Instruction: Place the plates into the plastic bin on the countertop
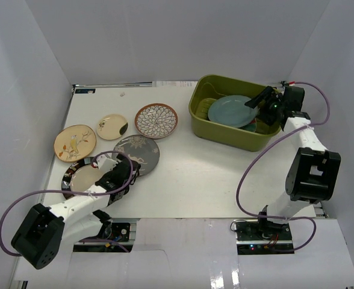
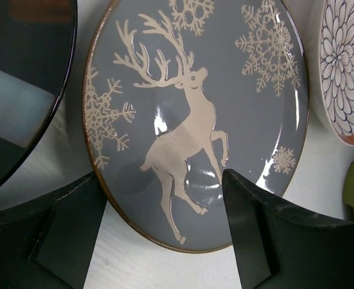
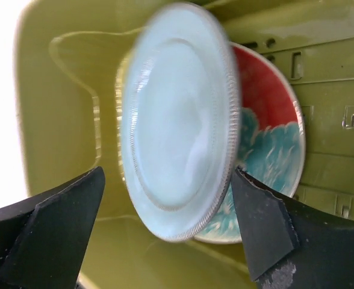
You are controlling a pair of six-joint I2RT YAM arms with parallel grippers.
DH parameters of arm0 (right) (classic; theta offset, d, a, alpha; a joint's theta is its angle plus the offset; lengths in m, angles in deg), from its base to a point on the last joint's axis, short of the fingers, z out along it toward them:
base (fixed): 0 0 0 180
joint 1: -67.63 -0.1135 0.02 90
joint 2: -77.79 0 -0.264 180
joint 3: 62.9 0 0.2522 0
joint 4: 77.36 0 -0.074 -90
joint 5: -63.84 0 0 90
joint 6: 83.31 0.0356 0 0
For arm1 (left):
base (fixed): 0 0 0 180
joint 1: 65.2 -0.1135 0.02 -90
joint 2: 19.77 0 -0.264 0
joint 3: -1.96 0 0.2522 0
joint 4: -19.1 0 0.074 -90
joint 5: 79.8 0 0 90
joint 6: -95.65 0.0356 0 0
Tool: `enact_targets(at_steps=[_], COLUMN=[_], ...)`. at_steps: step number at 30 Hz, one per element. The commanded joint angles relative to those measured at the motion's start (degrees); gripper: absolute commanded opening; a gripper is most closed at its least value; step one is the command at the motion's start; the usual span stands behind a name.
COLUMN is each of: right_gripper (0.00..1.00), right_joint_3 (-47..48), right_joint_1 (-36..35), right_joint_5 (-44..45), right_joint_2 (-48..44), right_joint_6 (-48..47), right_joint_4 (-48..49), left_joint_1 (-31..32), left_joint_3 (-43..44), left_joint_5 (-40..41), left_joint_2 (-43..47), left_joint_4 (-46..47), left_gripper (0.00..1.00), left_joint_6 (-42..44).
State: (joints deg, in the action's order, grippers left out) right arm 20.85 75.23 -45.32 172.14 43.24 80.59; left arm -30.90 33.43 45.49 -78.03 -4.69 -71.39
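- Inside pale walls (image 1: 32, 48), a white countertop (image 1: 195, 180); the olive-green plastic bin (image 1: 225, 133) sits toward its far right.
- In the bin: the teal plate (image 1: 228, 110) lies tilted over the red plate (image 3: 267, 114), whose teal flower shows from beneath; most of the red one is covered.
- Just left of the bin: the petal plate (image 1: 156, 120), white and brown.
- Further left of the bin: the small cream plate (image 1: 112, 126), then the second cream plate (image 1: 74, 142) by the left wall.
- Left of the bin and nearer the arm bases: the grey plate (image 1: 139, 153) with a white deer, then the black-rimmed plate (image 1: 79, 176), beige in the centre, well apart from the bin.
- Right gripper (image 1: 266, 101) hangs over the bin's right side, fingers spread wide, teal plate below and between them; contact cannot be told.
- Left gripper (image 1: 121, 174), well left of the bin, is spread wide, fingers low on either side of the grey plate's near rim, gripping nothing.
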Motion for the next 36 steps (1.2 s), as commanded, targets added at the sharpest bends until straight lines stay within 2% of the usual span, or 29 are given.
enact_targets(at_steps=[1,2,5,11,12,16,17,18,21,22,24,27,30,31,36], right_gripper=[0.9,0.9,0.9,0.9,0.9,0.91,0.91,0.91,0.91,0.91,0.91,0.91,0.91,0.91,0.9], right_joint_3=[-0.47,-2.13,-8.61,-21.73,-25.66,-32.28,-33.25,-35.35,-38.17,-40.36,-42.83,-47.22,-50.31,-50.31,-50.4], right_joint_1=[0.14,-0.12,-1.0,-7.15,-8.37,-17.15,-18.22,-19.36,-23.32,-25.33,-27.72,-35.25,-42.8,-44.58,-51.18], right_joint_5=[-1.05,-2.28,-4.82,-5.19,-4.84,-2.64,-2.03,-1.5,-0.36,0.08,0.96,3.16,5.61,7.19,9.75], right_joint_2=[-9.08,-10.57,-18.55,-30.61,-34.02,-40.9,-42.13,-44.49,-48.45,-49.34,-51.19,-51.55,-48.83,-47.77,-39.78], right_joint_6=[0.53,0.8,2.64,2.91,3.08,3.35,3.43,3.61,4.92,5.54,7.82,11.41,14.85,15.21,17.84], right_joint_4=[2.93,3.28,6.52,9.87,11.09,10.93,10.76,10.67,9.79,10.05,11.63,15.4,20.94,21.73,29.98], left_joint_1=[-0.29,-0.29,-0.29,-0.29,-0.29,-0.38,-0.38,-0.38,-0.29,-0.29,-0.2,-0.12,-0.03,-0.03,0.24], left_joint_3=[-3.38,-4.0,-5.67,-9.54,-9.8,-11.3,-11.65,-12.35,-12.7,-12.97,-14.11,-15.16,-15.43,-15.52,-13.5], left_joint_5=[-1.36,-1.19,-0.84,1.18,1.19,2.06,2.15,1.72,-0.03,-0.3,-1.45,-3.28,-5.75,-7.67,-13.04], left_joint_2=[-2.91,-3.35,-4.58,-5.72,-6.25,-8.27,-8.62,-9.32,-9.16,-7.93,-5.9,0.76,11.03,16.89,32.84], left_joint_4=[2.89,3.69,7.11,11.58,12.82,15.82,16.78,18.36,18.9,18.72,18.55,16.36,11.79,10.74,-3.76], left_gripper=[0.85,0.79,0.72,0.62,0.54,0.39,0.33,0.2,0.03,0.0,0.0,0.0,0.0,0.0,0.0], left_joint_6=[-5.22,-6.19,-8.83,-11.29,-11.38,-10.86,-10.25,-9.81,-7.96,-7.96,-6.82,-4.02,-1.12,-0.58,1.01])
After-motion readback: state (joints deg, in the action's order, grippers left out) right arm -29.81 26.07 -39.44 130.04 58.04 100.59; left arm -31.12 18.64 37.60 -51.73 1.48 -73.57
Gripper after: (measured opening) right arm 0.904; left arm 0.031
